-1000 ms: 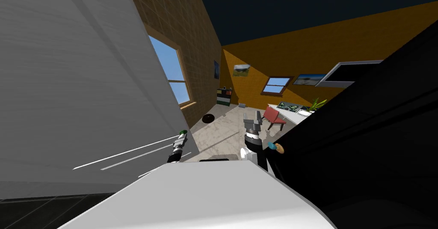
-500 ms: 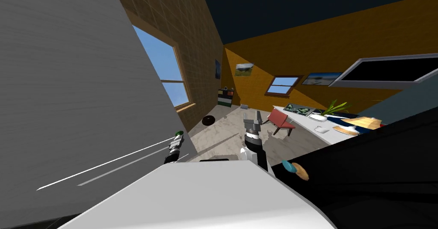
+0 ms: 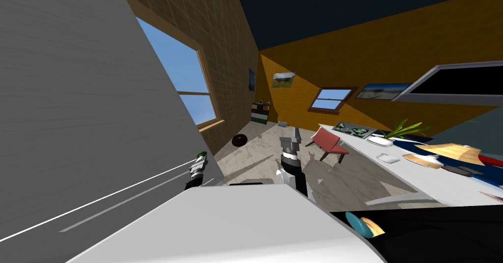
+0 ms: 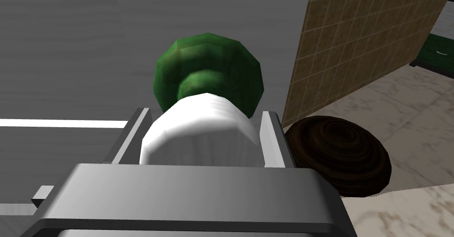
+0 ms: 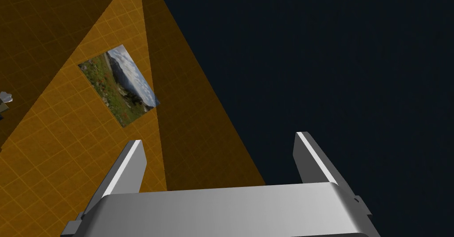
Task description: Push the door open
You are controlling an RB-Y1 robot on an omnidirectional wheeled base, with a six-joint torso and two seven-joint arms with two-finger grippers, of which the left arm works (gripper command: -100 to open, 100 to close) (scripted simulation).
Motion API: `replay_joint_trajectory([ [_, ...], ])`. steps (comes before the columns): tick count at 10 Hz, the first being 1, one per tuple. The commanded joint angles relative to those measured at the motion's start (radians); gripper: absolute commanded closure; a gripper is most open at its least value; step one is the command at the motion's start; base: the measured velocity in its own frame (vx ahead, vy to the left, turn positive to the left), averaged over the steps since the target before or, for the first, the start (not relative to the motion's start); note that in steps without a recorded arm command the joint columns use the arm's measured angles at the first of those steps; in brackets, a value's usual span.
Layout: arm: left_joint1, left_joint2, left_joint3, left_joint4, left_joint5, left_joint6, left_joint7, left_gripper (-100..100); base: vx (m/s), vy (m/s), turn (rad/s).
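The door (image 3: 73, 117) is a broad grey panel on the left, swung wide, with the room showing past its edge. Its round green knob (image 3: 201, 153) on a white neck (image 4: 199, 128) sits near that edge. My left gripper (image 3: 198, 162) is shut on the knob; in the left wrist view the fingers (image 4: 271, 126) press the white neck's sides, with the green knob (image 4: 208, 70) just beyond my left gripper (image 4: 206, 114). My right gripper (image 3: 290, 134) is held up in the middle, away from the door, and my right gripper (image 5: 219, 139) stands open with nothing in it.
A dark brown round object (image 3: 239, 139) lies on the marble floor past the door's edge. A red chair (image 3: 330, 144) and a long white table (image 3: 393, 174) with a plant stand to the right. A black area with a teal and orange knob (image 3: 366, 225) is at lower right.
The door has swung further open with my left gripper on the knob. I have moved forward: more window shows, and the black area on the right has dropped away, uncovering the table.
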State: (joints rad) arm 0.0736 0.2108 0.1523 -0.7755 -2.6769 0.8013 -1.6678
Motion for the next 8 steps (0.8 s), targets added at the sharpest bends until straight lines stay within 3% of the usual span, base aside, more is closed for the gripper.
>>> replay_joint_trajectory([
  [1,0.011,0.011,0.022,-0.017,0.015,-0.007,-0.006,100,0.203,-0.036,0.047],
  [3,0.011,0.011,0.022,-0.017,0.015,-0.007,-0.006,100,0.073,-0.01,0.013],
  [5,0.009,0.014,0.042,-0.008,0.032,-0.003,-0.013,100,0.143,-0.035,0.036],
  [6,0.012,0.01,0.035,-0.013,0.028,-0.014,-0.013,100,0.071,-0.014,0.028],
  [8,0.01,0.014,0.058,-0.001,0.045,-0.008,-0.02,100,0.17,-0.005,0.052],
])
